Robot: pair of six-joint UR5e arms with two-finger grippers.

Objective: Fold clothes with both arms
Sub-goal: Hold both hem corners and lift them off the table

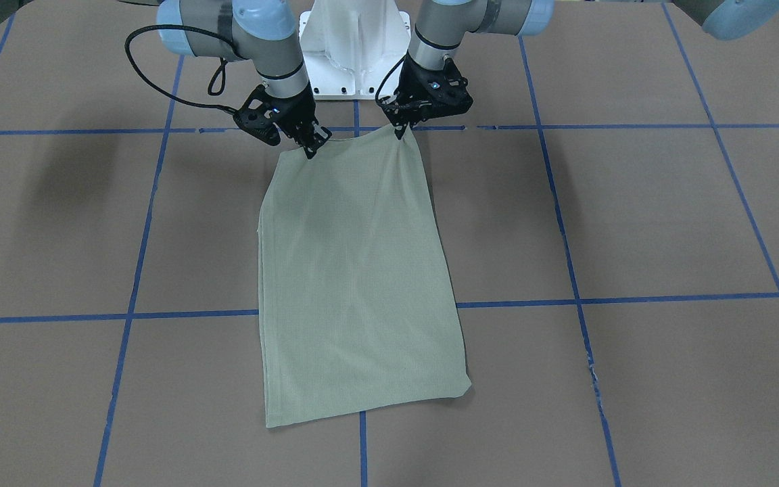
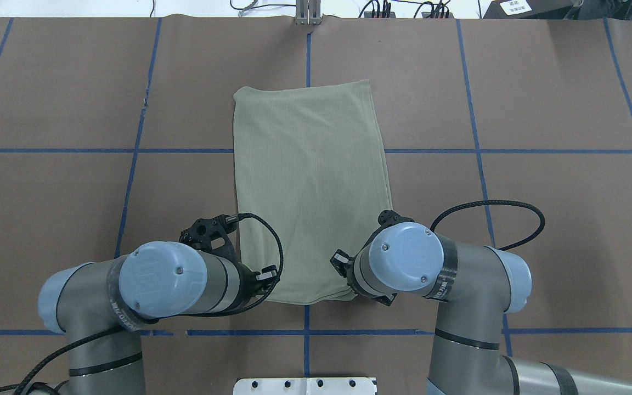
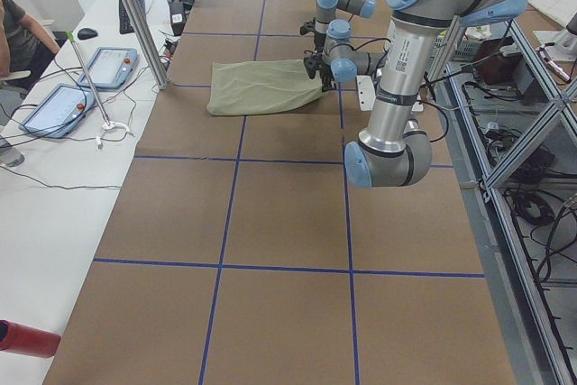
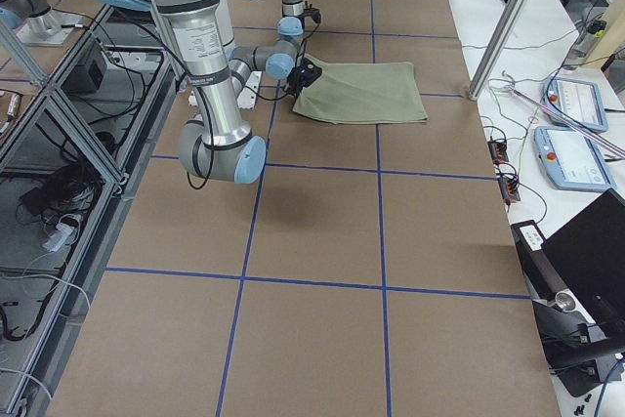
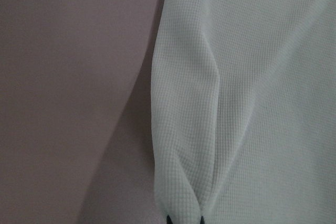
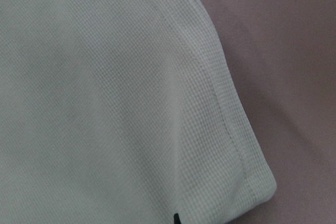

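Table: left end effector, right end effector pinching towel corners.

- Overhead view: left gripper and right gripper have their working ends hidden under their own wrists.
- Wrist views: fingertips clipped by the bottom edge; towel runs off frame.
- Side views: both grippers too small, jaws unreadable.
- Front view, top edge: left arm and right arm cut off.

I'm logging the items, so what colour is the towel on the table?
Pale sage green, a plain fine knit. The towel shows best in the front-facing view.
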